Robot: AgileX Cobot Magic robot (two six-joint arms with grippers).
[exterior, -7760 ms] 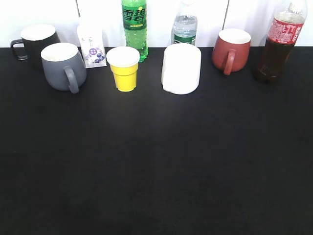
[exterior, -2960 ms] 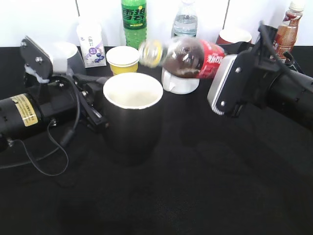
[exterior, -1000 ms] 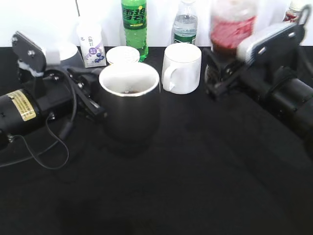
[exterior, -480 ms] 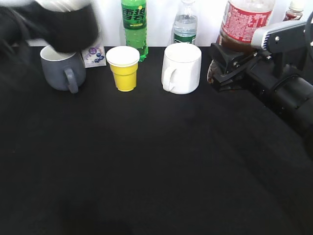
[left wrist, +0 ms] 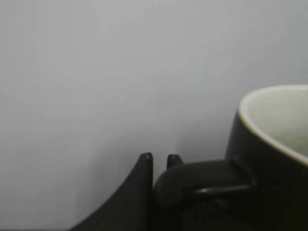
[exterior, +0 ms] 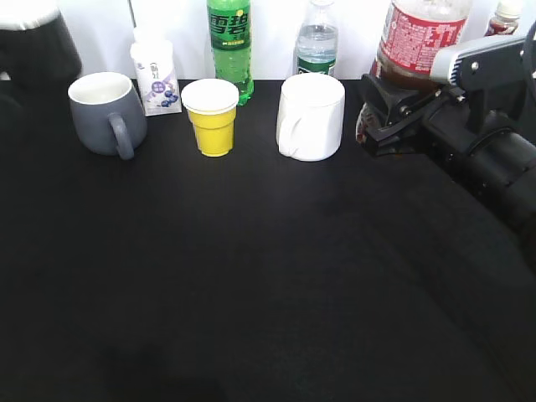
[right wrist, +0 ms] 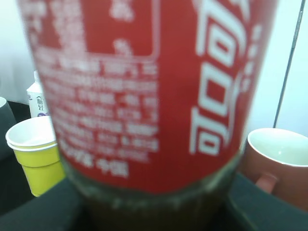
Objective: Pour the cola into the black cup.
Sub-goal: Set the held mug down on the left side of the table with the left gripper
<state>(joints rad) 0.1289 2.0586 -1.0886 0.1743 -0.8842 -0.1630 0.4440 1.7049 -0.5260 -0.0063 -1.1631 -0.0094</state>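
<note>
The cola [exterior: 416,42] stands upright, long axis vertical, near the table's [exterior: 251,276] far right corner, pinched low by the right gripper [exterior: 387,113], while the left gripper [left wrist: 160,166] clamps the handle of the black cup [exterior: 38,46] (far left corner).

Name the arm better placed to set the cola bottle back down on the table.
Right. Its gripper is shut on the upright cola bottle; the left gripper holds the black cup by its handle.
</note>
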